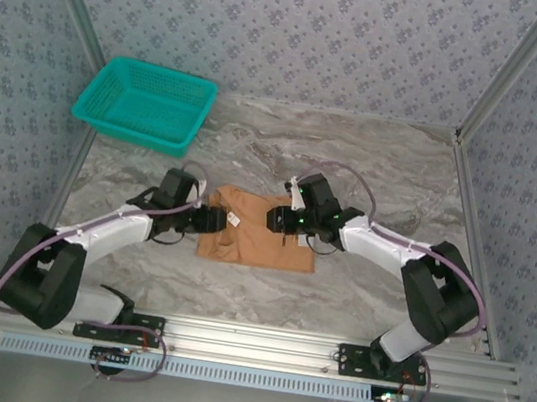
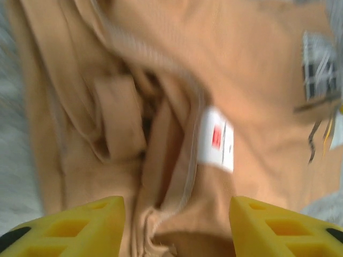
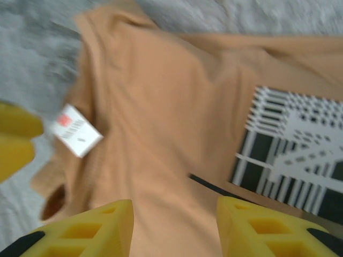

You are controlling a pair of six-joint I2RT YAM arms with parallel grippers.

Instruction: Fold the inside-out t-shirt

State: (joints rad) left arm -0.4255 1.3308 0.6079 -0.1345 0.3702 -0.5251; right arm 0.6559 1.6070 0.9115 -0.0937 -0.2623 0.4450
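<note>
- Two claws seen from above: left claw [image 1: 213, 219] and right claw [image 1: 276, 219] hover over the part-folded t-shirt [image 1: 255, 235], mid-bench [image 1: 385, 168].
- Left wrist: jaws apart, gripping nothing; rumpled tan cloth and a white tag [image 2: 216, 138] lie below.
- Right wrist: jaws apart, empty; the next fold likely needs a fresh pinch on an edge.

Yellow fingers [image 3: 80, 230] of right gripper [image 3: 174, 230] at bottom edge, parted, nothing clamped; cloth visible in the gap. Inside-out t-shirt [image 3: 161, 123] lying on grey marbled table [image 3: 32, 59] — orange-tan, rumpled along left side. White tag [image 3: 77, 130] with red mark near that side. Black-and-white striped patch [image 3: 292, 155] on cloth at right. Yellow tips of left gripper [image 3: 19, 136] at left edge, just beside tag — blurred.
</note>
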